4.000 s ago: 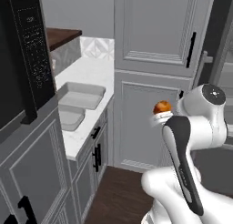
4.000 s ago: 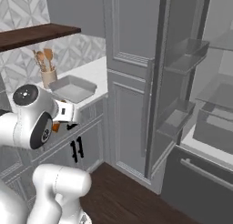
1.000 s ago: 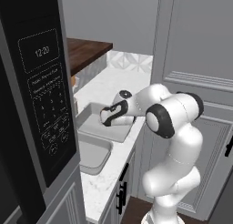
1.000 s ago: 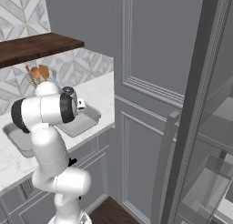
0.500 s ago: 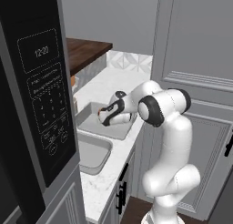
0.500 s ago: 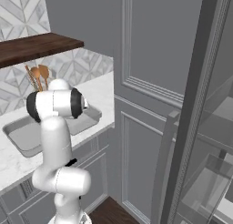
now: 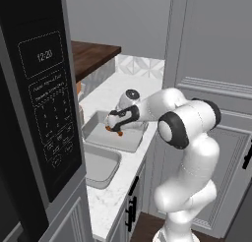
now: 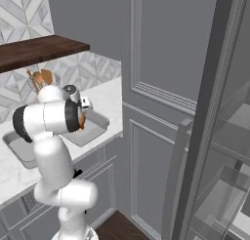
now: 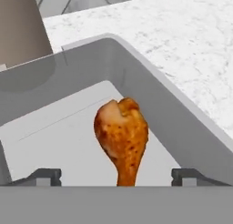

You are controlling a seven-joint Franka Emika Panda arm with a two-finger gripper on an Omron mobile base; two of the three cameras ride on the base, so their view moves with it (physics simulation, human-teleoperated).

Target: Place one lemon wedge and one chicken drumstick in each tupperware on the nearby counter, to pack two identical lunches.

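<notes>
One bright orange chicken drumstick [image 9: 121,139] sits inside the shallow grey rectangular tupperware [image 9: 150,89] near its counter-side wall, between the spread, empty tips of the gripper [image 9: 116,176], which should rise straight up without nudging it.

Lighting's flat and even, typical render stuff, no glare anywhere. Shadows are super soft, everything's a bit low-res and fuzzy, especially the base views.

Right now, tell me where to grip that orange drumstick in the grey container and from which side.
Grip the chicken drumstick across its bulbous end, probably from straight above. That end is widest, and the tupperware wall hampers side approaches.
</notes>
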